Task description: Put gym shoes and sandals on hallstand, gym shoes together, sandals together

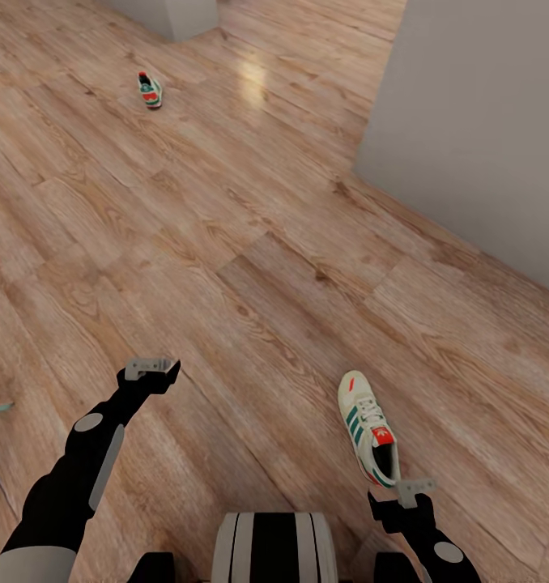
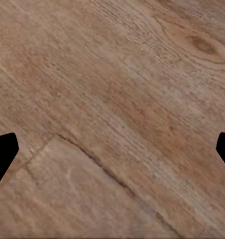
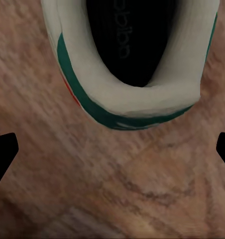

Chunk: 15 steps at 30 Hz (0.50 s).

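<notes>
The right gripper (image 1: 414, 488) hovers just behind the near gym shoe's (image 1: 370, 427) heel, fingers apart and empty, the first pickup seemingly pending: next it needs lowering over the heel.

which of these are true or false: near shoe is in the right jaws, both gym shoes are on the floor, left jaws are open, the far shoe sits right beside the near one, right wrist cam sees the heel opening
1. The near gym shoe is held in the right gripper. False: it lies on the corridor floor, just ahead of the open jaws.
2. Both gym shoes are on the floor. True.
3. The left gripper is open. True, with only planks below it.
4. The far gym shoe sits right beside the near one. False: it lies far off across the floor.
5. The right wrist view shows the near shoe's heel opening. True.
</notes>
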Motion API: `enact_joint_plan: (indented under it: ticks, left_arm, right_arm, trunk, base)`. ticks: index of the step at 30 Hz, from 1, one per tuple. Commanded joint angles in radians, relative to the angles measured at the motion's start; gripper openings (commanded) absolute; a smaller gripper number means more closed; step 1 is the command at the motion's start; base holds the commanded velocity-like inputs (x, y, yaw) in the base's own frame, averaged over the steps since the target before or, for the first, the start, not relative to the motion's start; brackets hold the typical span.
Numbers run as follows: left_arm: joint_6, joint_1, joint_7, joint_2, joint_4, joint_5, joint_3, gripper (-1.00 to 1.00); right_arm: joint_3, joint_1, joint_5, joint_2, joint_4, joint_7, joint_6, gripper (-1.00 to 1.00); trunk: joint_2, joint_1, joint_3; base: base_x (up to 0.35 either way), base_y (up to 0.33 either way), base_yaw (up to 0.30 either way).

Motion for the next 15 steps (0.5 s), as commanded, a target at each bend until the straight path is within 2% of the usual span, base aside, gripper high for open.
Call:
enact_joint_plan:
  ticks: [1, 15]
  left_arm:
    - [0.006, -0.001, -0.006, 0.000, -0.001, 0.001, 0.002, 1.00]
    - [0.006, 0.007, -0.006, -0.001, -0.010, 0.000, 0.002, 1.00]
  right_arm:
    - [0.000, 0.000, 0.009, 0.000, -0.002, 0.004, 0.006, 1.00]
    - [0.000, 0.000, 0.009, 0.000, -0.002, 0.004, 0.007, 1.00]
  trunk:
    - [0.000, 0.000, -0.002]
    - [0.000, 0.000, -0.015]
  base:
    - [0.000, 0.000, 0.000]
    - [0.000, 0.000, 0.000]
